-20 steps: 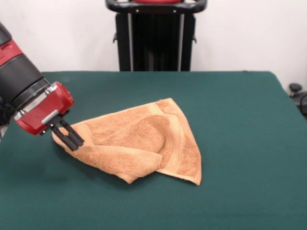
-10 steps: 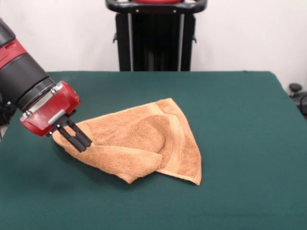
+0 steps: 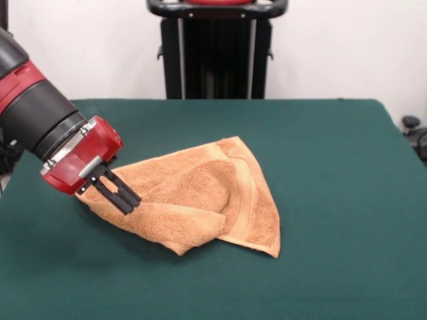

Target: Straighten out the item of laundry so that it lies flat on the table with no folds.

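The item of laundry (image 3: 200,190) is an orange-tan towel lying crumpled in a rough triangle in the middle of the table (image 3: 333,167), which has a dark green top. One thick fold runs along the towel's near edge and a border band down its right side. My gripper (image 3: 130,199) comes in low from the left on the red and black arm. Its two black fingers (image 3: 119,192) are pressed close together and slant down above the towel's left part. I see no cloth between them. The arm hides the towel's left corner.
A black stand (image 3: 217,50) rises behind the table's far edge. A dark object (image 3: 415,133) shows past the table's right edge. Green tabletop surrounds the towel on all sides.
The arm has slid right and slightly down, bringing the fingers from the towel's left tip further over the towel. The towel's shape is almost unchanged.
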